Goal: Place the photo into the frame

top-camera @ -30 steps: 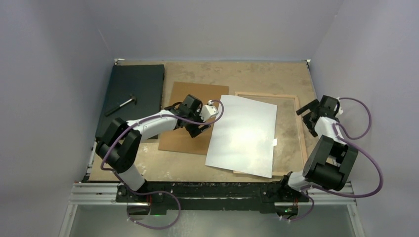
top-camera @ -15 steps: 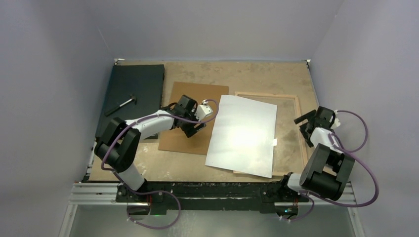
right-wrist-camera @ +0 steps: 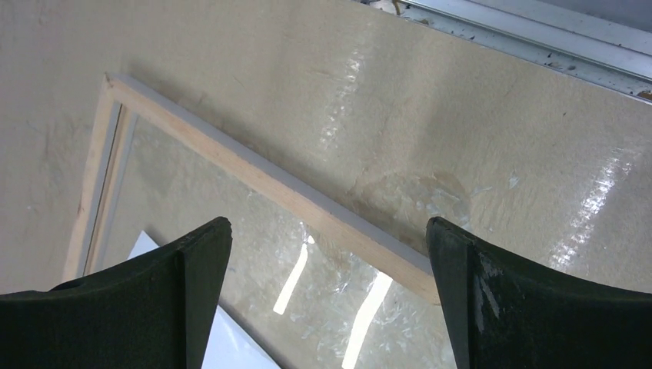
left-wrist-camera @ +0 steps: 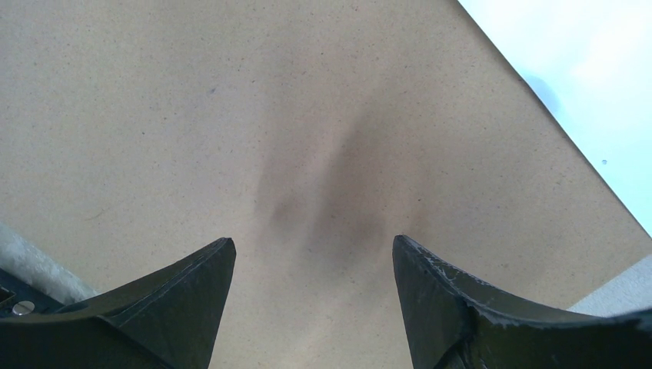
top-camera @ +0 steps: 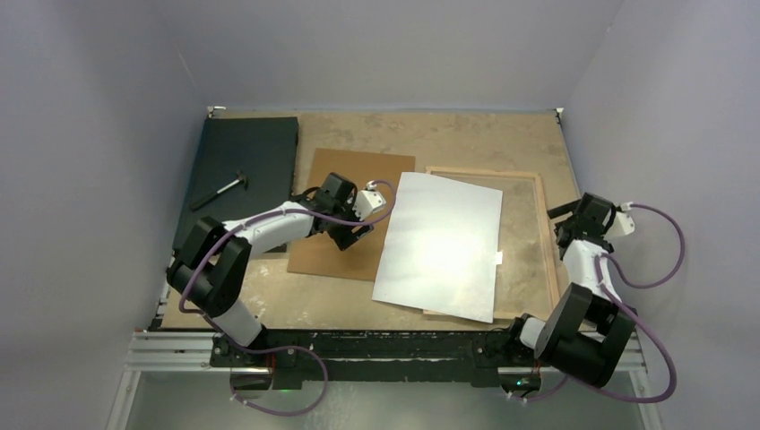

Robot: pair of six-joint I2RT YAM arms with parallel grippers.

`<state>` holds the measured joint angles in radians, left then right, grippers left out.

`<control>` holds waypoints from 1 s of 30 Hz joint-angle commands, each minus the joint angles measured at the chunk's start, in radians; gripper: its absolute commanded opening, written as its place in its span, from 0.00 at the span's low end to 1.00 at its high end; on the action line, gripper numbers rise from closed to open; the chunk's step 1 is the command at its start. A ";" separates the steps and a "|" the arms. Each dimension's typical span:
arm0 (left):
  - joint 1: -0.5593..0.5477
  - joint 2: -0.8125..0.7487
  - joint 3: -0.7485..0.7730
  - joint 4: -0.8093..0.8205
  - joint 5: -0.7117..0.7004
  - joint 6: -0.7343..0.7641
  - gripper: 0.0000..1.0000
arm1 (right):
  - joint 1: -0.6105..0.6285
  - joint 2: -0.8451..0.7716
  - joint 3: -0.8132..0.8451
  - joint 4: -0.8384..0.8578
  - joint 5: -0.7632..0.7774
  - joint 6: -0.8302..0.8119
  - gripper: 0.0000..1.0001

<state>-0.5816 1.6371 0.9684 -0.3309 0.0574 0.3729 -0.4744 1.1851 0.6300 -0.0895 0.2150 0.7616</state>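
The photo lies white back up, askew across the left part of the frame, which lies back up on the table with its wooden rails showing. The photo's left edge overhangs the frame and covers part of the brown backing panel. My left gripper is open and empty just above the panel, left of the photo's edge. My right gripper is open and empty beside the frame's right rail; a photo corner shows low in the right wrist view.
A flat black board lies at the far left with a small hammer-like tool on it. Grey walls close in the table on three sides. A metal rail runs along the near edge.
My left gripper has stayed nearly still above the panel. My right arm has swung its gripper nearer and to the right, outside the frame's right rail.
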 commanded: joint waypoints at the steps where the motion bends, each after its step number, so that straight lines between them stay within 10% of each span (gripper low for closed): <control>1: 0.004 -0.050 0.005 -0.004 0.045 -0.030 0.73 | -0.010 0.045 -0.001 0.027 0.098 0.064 0.99; 30: 0.015 0.075 0.006 0.056 -0.055 0.029 0.74 | 0.081 0.053 -0.230 0.148 -0.234 0.172 0.99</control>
<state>-0.5735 1.6794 0.9691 -0.3222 0.0257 0.3794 -0.4309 1.2415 0.4454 0.1646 0.0570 0.8909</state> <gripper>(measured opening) 0.740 0.986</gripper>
